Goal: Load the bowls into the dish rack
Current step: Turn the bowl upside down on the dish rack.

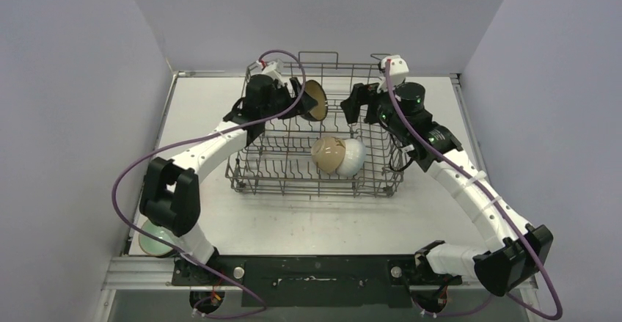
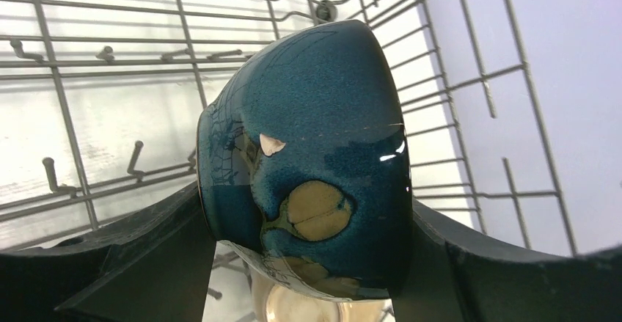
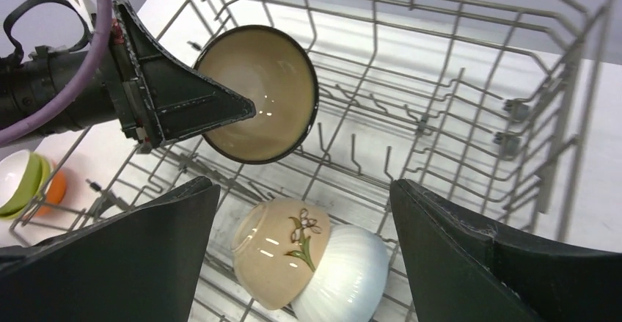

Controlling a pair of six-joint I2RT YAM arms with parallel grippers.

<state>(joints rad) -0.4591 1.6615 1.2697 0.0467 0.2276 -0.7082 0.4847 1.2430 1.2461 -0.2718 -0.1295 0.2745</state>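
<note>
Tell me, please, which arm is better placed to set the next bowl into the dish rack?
Left: the left gripper holds the dark blue bowl over the dish rack; the right gripper hangs open and empty.

1. The pale desk (image 1: 308, 219) is carrying the grey wire dish rack (image 1: 308, 183), which is sitting squarely on it toward the far side, with bare surface showing in front.
2. At the near-left corner a pale green bowl (image 1: 152, 240) is resting on the desk, half hidden under the left arm's elbow (image 1: 170, 194).
3. In the right wrist view, nested bowls (image 3: 22, 183) are sitting on the desk just outside the rack - white in lime, orange beside.
4. A black mounting plate (image 1: 315, 271) is running along the near edge.
</note>
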